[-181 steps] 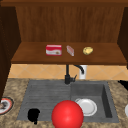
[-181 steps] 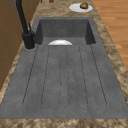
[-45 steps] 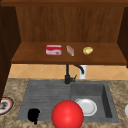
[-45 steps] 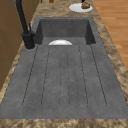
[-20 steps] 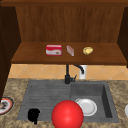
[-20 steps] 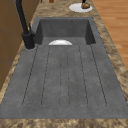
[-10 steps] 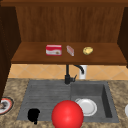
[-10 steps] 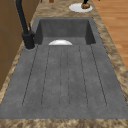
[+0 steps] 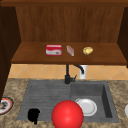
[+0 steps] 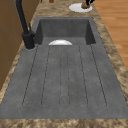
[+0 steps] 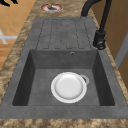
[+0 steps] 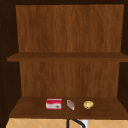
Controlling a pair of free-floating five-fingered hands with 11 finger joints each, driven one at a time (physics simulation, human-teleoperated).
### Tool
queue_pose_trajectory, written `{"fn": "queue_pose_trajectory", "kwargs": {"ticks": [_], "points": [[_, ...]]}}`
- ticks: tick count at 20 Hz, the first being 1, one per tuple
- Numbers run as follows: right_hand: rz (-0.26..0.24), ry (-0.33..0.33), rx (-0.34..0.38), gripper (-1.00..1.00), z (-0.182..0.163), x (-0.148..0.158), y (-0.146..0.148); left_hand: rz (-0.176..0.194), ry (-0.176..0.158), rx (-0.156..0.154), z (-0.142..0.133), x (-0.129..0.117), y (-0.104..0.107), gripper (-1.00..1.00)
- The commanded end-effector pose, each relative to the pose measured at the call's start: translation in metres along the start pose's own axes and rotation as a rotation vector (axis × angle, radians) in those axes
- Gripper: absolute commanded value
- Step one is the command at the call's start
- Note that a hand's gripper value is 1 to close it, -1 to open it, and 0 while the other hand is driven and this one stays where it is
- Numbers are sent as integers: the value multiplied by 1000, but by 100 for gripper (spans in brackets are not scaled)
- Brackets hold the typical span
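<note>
My left hand [image 9: 33,115] hovers over the grey ribbed drainboard [image 9: 45,100], fingers hanging loosely curled, gripping nothing. Big glossy red ball [image 9: 67,114] is just beside it, at the sink's front edge, within easy reach.

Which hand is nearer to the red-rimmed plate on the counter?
Left. The left hand is just right of the red-rimmed plate; the right hand is far beyond the basin.

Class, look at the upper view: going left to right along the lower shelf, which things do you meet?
Red and white box → small pink packet, standing on edge → yellowish round item, all on the lower shelf.
</note>
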Motion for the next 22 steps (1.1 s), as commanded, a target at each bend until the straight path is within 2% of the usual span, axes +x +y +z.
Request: {"fn": "queue_pose_trajectory", "kwargs": {"ticks": [1, 10, 11, 17, 22], "points": [[2, 2, 0, 100, -2, 0, 4, 0, 0, 0, 0, 0, 0, 0], [-10, 1, -10, 100, 0, -4, 9, 0, 0, 0, 0, 0, 0, 0], [-18, -2, -19, -100, 4, -9, 8, 0, 0, 0, 0, 0, 0, 0], [-18, -18, 9, -100, 16, -20, -2, 0, 0, 0, 0, 0, 0, 0], [-4, -26, 20, -100, -1, -29, -9, 0, 0, 0, 0, 0, 0, 0]]}}
